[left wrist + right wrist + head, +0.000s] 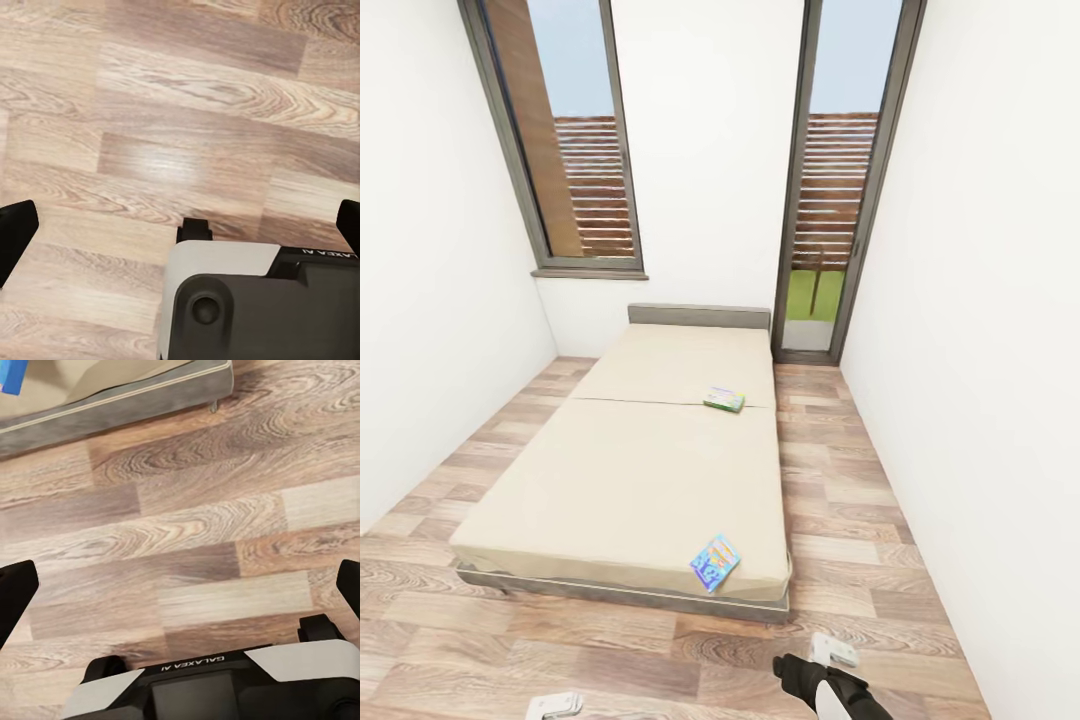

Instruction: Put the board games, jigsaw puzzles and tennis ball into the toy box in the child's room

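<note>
so the robot's parked at the foot of the bed (630,470), which runs away from it down a narrow white-walled room with a grey headboard (698,316) against the far wall. two board games sit on the beige mattress: a blue one (715,563) lies tilted near the foot edge, close to the right corner, and a green-and-white one (724,400) lies further up by the right edge, partly on the headboard half. nothing is stacked on either and they're well apart from each other.

tall grey-framed windows (575,140) stand either side of the headboard, the right one (840,170) reaching the floor. wood-plank floor (850,480) runs in strips along both sides of the bed, the right strip squeezed between the mattress and the wall.

left gripper (180,225) hangs over bare planks, fingers spread wide, holding nothing. right gripper (180,592) is the same, spread and empty, above the floor just off the bed's grey frame (112,409), with a sliver of the blue box visible at the mattress edge.
</note>
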You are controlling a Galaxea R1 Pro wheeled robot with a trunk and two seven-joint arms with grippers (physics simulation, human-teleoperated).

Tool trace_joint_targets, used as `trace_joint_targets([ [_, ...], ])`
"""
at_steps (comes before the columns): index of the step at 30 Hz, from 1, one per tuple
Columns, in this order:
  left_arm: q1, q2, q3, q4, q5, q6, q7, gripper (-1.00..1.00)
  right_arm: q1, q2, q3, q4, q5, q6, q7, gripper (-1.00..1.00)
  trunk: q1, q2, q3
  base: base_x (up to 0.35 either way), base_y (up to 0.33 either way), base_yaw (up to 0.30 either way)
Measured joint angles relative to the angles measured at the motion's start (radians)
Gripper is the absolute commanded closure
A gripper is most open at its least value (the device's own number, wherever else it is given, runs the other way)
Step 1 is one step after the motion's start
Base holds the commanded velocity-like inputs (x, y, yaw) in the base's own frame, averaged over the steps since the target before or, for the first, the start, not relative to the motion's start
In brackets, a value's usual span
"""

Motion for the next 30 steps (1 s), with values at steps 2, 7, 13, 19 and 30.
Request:
trace_joint_targets([
  [2,0.0,0.0,0.0,0.0,0.0,0.0,0.0,-1.0,0.0,0.0,0.0,0.0,0.0,0.0,0.0,-1.0,0.0,0.0,0.0,0.0,0.176,0.0],
  [7,0.0,0.0,0.0,0.0,0.0,0.0,0.0,-1.0,0.0,0.0,0.0,0.0,0.0,0.0,0.0,-1.0,0.0,0.0,0.0,0.0,0.142,0.0],
  [13,0.0,0.0,0.0,0.0,0.0,0.0,0.0,-1.0,0.0,0.0,0.0,0.0,0.0,0.0,0.0,-1.0,0.0,0.0,0.0,0.0,0.121,0.0],
  [19,0.0,-0.001,0.0,0.0,0.0,0.0,0.0,-1.0,0.0,0.0,0.0,0.0,0.0,0.0,0.0,-1.0,0.0,0.0,0.0,0.0,0.217,-0.003],
  [30,0.0,-0.001,0.0,0.0,0.0,0.0,0.0,-1.0,0.0,0.0,0.0,0.0,0.0,0.0,0.0,-1.0,0.0,0.0,0.009,-0.001,0.036,-0.149],
])
